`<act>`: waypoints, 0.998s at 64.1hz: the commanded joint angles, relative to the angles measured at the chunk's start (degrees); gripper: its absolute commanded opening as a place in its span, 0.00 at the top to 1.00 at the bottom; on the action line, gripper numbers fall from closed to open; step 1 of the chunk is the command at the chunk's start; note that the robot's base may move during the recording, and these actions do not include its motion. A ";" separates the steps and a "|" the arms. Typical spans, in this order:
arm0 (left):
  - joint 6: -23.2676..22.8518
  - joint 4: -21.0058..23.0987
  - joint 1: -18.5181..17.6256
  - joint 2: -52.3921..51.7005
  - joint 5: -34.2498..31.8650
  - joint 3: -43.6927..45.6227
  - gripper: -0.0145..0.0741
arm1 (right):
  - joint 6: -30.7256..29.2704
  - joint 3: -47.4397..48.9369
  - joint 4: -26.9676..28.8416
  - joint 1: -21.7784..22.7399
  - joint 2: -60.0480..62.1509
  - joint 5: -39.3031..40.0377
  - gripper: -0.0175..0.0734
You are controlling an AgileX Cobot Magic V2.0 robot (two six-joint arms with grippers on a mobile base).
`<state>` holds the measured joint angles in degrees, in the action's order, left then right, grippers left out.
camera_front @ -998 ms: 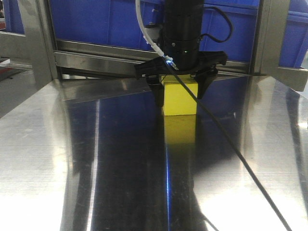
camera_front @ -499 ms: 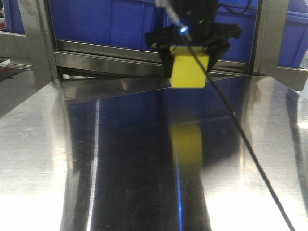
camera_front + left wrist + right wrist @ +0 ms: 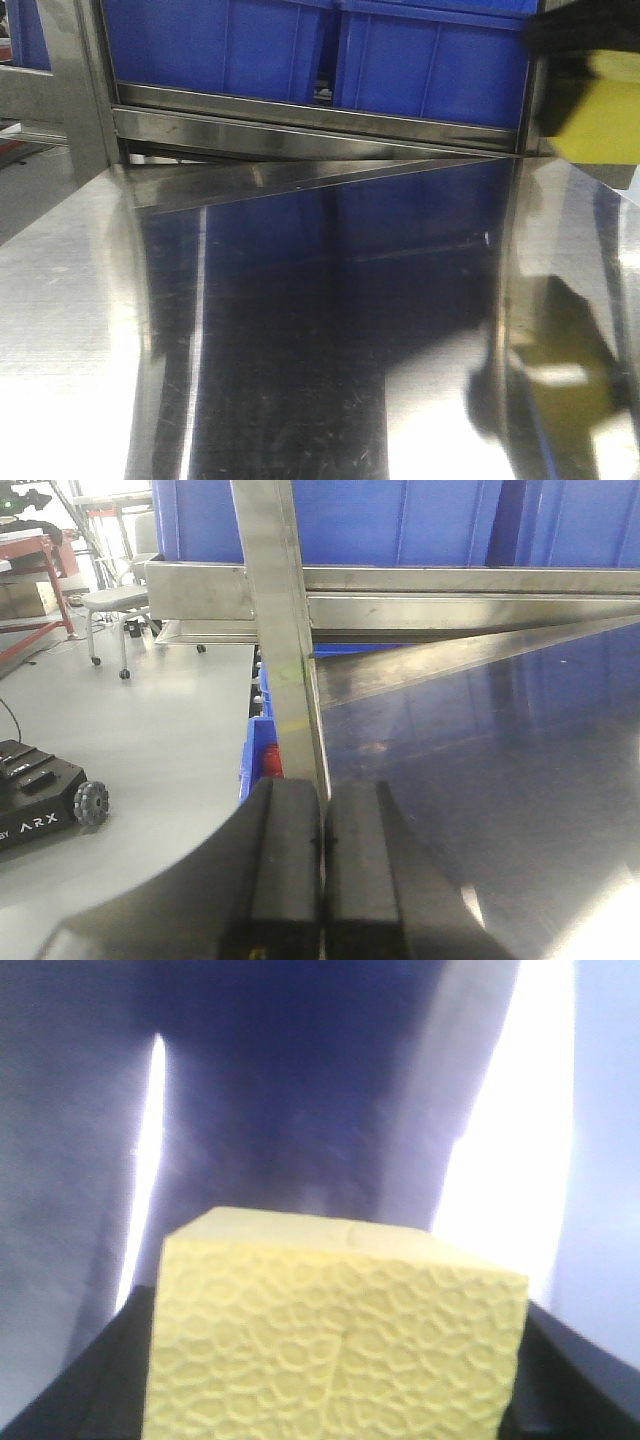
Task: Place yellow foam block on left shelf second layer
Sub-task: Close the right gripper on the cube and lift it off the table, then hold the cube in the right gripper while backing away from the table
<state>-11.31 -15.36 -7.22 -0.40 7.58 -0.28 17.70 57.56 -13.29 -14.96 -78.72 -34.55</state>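
The yellow block [image 3: 603,115], a cube with no longer side, faces my wrist flat-on. It sits clamped between the fingers of my right gripper [image 3: 335,1390]. My left gripper [image 3: 322,820] is closed, empty.

Left hand [image 3: 322,810] fingers pressed together, empty; right hand [image 3: 597,105] (blurred) clamped on yellow foam block [image 3: 335,1335].

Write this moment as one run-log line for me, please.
right hand: shut on block, above table | left hand: shut, empty | placement: not yet done
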 commanded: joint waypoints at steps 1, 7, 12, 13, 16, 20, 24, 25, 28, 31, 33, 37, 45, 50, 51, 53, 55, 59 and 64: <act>-0.22 0.16 -0.30 -0.73 -4.81 -1.58 0.68 | -2.25 -3.77 -1.45 3.09 7.76 3.55 0.47; -0.22 0.16 -0.30 -0.73 -4.81 -1.58 0.68 | -3.64 -8.68 -1.41 5.97 13.68 3.06 0.47; -0.22 0.16 -0.30 -0.73 -4.81 -1.58 0.68 | -4.21 -12.05 -1.28 7.32 18.29 2.85 0.47; -0.22 0.16 -0.30 -0.73 -4.81 -1.58 0.68 | -4.33 -13.03 -1.22 7.38 19.29 2.85 0.47; -0.22 0.16 -0.30 -0.73 -4.81 -1.58 0.68 | -4.82 -14.94 -1.05 7.45 22.77 2.85 0.47; -0.22 0.16 -0.30 -0.73 -4.81 -1.58 0.68 | -5.60 -17.35 -0.45 7.45 27.06 2.90 0.47; -0.22 0.16 -0.30 -0.73 -4.81 -1.58 0.68 | -5.66 -19.61 0.28 7.45 31.39 2.90 0.47; -0.22 0.16 -0.30 -0.73 -4.81 -1.58 0.68 | -5.66 -20.42 0.43 7.45 32.41 2.90 0.47; -0.22 0.16 -0.30 -0.73 -4.81 -1.58 0.68 | -5.66 -21.89 0.72 7.45 36.27 3.03 0.47; -0.22 0.16 -0.30 -0.73 -4.81 -1.58 0.68 | -5.66 -23.46 0.72 7.45 40.20 3.11 0.47; -0.22 0.16 -0.30 -0.73 -4.81 -1.58 0.68 | -5.66 -24.19 0.72 7.34 42.38 3.06 0.47; -0.22 0.16 -0.30 -0.73 -4.81 -1.58 0.68 | -5.66 -25.43 0.72 7.34 47.06 3.06 0.47; -0.22 0.16 -0.30 -0.73 -4.81 -1.58 0.68 | -5.66 -26.22 0.72 7.34 55.54 2.97 0.47; -0.22 0.16 -0.30 -0.73 -4.81 -1.58 0.68 | -5.66 -26.22 0.72 7.34 59.69 3.03 0.47; -0.22 0.16 -0.30 -0.73 -4.81 -1.58 0.68 | -5.66 -26.22 0.72 7.34 60.81 3.03 0.47; -0.22 0.16 -0.30 -0.73 -4.81 -1.58 0.68 | -5.66 -26.22 0.72 7.34 62.25 3.04 0.47; -0.22 0.16 -0.30 -0.73 -4.81 -1.58 0.68 | -5.66 -26.22 0.72 7.34 63.62 3.04 0.47; -0.22 0.16 -0.30 -0.73 -4.81 -1.58 0.68 | -5.66 -26.22 0.72 7.34 66.42 3.04 0.47; -0.22 0.16 -0.30 -0.73 -4.81 -1.58 0.68 | -5.66 -26.22 0.72 7.34 69.30 3.31 0.47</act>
<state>-11.31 -15.36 -7.22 -0.40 7.58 -0.28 12.61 29.88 -11.76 -7.90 -11.38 -35.79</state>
